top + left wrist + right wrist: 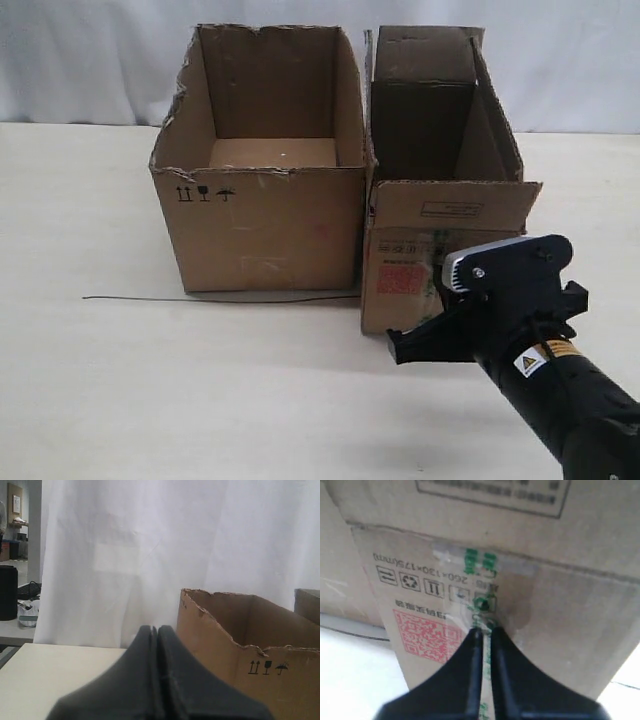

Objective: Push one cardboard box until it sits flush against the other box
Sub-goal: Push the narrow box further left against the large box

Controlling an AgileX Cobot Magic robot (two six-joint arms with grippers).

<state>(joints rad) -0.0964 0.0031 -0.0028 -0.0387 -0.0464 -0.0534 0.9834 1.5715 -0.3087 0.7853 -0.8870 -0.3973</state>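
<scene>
The cardboard box, narrow with raised flaps, a red square label and green-printed tape, stands right of the other box. That one is wider, with a ragged rim and black handling symbols. Their near sides look touching or almost so; the narrow box's end sits further forward. My right gripper is shut, low at the narrow box's labelled end; its tips sit against the taped seam of the cardboard box. My left gripper is shut on nothing, off to the side of the other box.
A thin black wire lies on the cream table along the front of the wide box. A white curtain hangs behind both boxes. In the left wrist view a black bin stands beyond the table's end.
</scene>
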